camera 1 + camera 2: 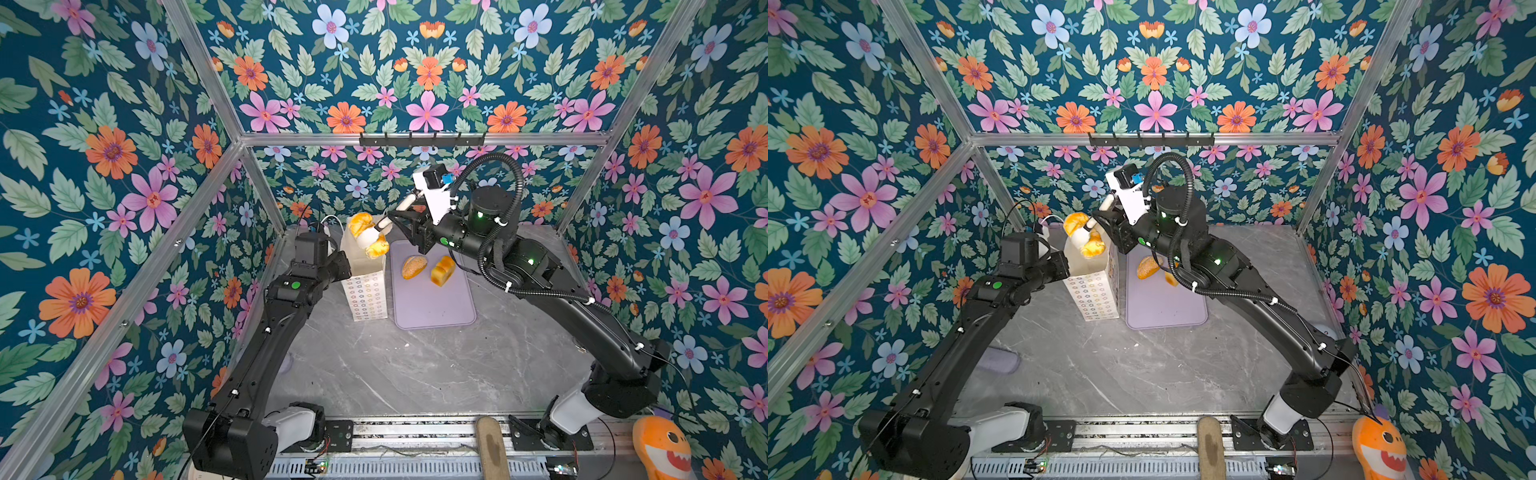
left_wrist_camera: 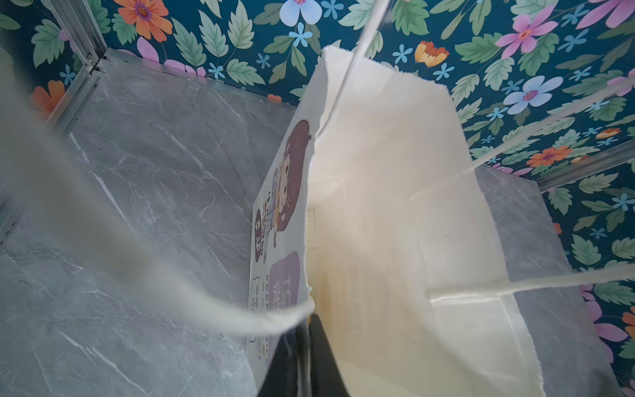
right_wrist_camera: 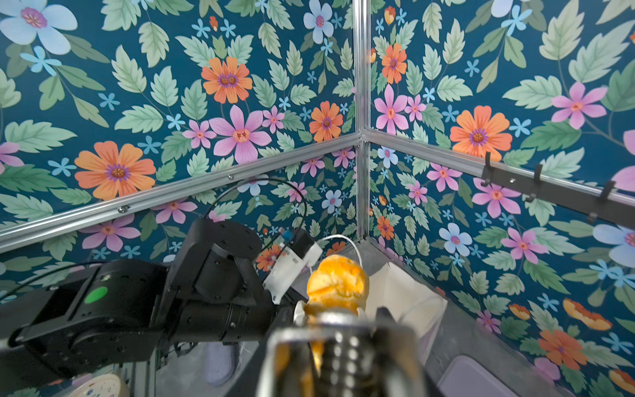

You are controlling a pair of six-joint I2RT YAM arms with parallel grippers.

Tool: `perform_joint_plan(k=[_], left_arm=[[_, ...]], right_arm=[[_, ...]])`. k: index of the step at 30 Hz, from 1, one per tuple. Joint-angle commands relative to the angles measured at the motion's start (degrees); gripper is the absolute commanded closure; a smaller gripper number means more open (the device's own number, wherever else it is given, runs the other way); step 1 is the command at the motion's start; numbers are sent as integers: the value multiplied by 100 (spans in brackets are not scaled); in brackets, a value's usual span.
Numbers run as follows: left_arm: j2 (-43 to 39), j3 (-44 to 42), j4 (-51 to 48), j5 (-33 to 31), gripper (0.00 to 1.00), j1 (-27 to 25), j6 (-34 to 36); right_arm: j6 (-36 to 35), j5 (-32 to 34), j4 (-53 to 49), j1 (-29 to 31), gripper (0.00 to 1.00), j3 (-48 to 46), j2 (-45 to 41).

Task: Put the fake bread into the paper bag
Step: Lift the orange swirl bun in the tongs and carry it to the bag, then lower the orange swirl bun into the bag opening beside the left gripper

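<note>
Paper bag [image 1: 365, 291] first: it stands upright left of the middle with its mouth open. Your left claw [image 2: 305, 343] is closed on its rim by the cord handle, holding it steady. Over that mouth your right claw [image 1: 370, 236] grips a long loaf [image 1: 360, 223], so you look to be at the drop. Next, lower it between the walls, clear of the cords, then let go. To the right, a seeded roll [image 1: 414, 266] and a blocky loaf [image 1: 442, 271] wait on the lilac mat [image 1: 432, 309].
</note>
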Motion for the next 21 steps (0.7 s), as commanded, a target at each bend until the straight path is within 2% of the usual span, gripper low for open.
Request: perform_joint_plan(k=[1, 6, 10, 21], left_arm=[[48, 108, -73, -108, 90, -16, -103], [74, 232, -144, -221, 90, -13, -129], [110, 295, -157, -221, 90, -19, -134], [186, 322, -177, -237, 90, -20, -114]], right_arm=[[-43, -3, -114, 3, 62, 605, 450], [-194, 446, -625, 3, 61, 1578, 1105], [-294, 703, -801, 3, 61, 2009, 1513], [-410, 1068, -751, 3, 61, 2093, 1864]])
